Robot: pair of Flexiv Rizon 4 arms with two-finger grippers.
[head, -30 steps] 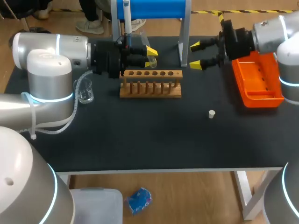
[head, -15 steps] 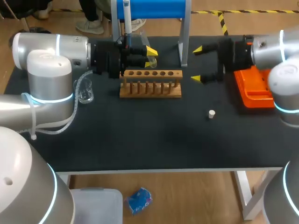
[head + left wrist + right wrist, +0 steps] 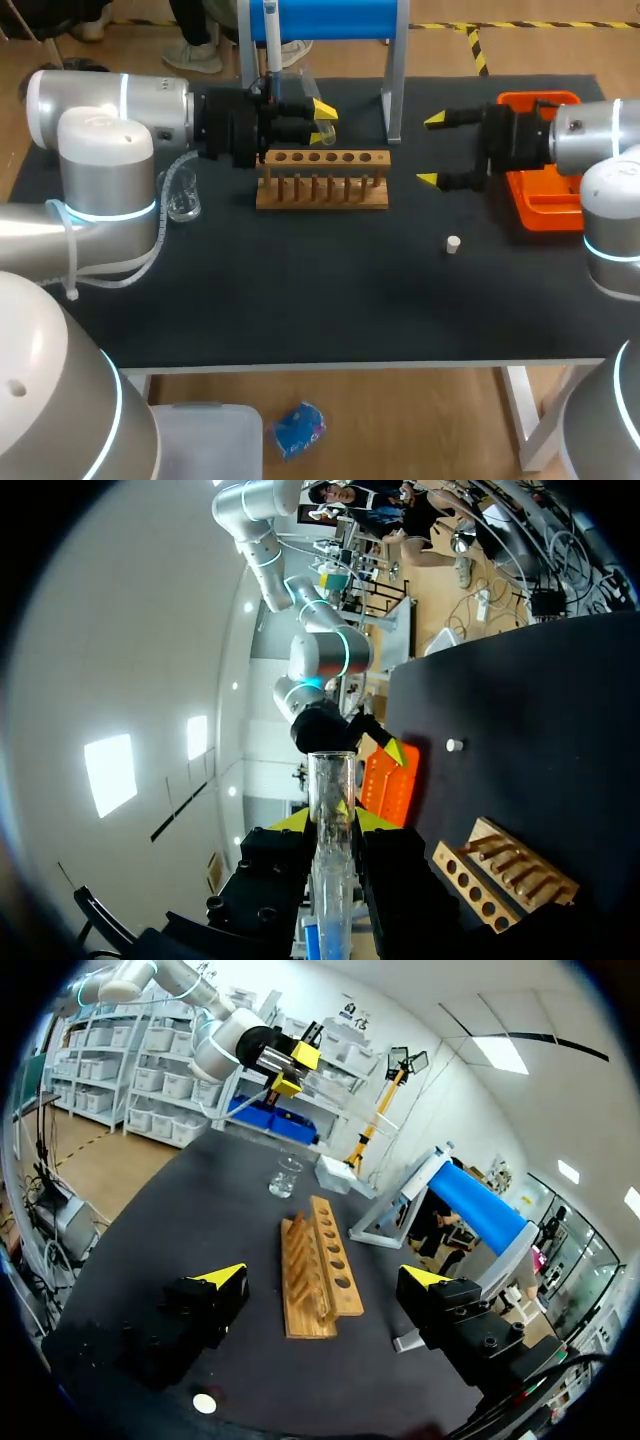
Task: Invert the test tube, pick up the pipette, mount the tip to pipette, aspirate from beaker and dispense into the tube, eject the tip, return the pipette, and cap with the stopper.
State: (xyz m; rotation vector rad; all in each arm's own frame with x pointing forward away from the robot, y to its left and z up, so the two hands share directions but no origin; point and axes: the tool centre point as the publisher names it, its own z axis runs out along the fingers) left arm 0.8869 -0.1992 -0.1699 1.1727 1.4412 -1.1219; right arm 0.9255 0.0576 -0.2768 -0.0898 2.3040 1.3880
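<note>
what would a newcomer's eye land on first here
Probably the clear glass test tube clamped in the left gripper, by the light wooden tube rack towards the table's back. Next, the right gripper, wide open, beside the bright orange plastic tray at the right.

The left arm (image 3: 110, 115), seen at 9 o'clock in the head view, is built of rounded silver-white cylindrical links, with a thin glowing cyan band at the joints. A pale translucent cable (image 3: 160, 235) is looped along its outer link. The right arm (image 3: 600, 150), at 3 o'clock, is finished in the same silver-white with cyan bands. Each wrist is ended by a black housing. The left tool (image 3: 322, 122) and the right tool (image 3: 431, 150) are formed of blocky black fingers, dotted with round screw recesses in the wrist views and capped with bright yellow wedge tips.
</note>
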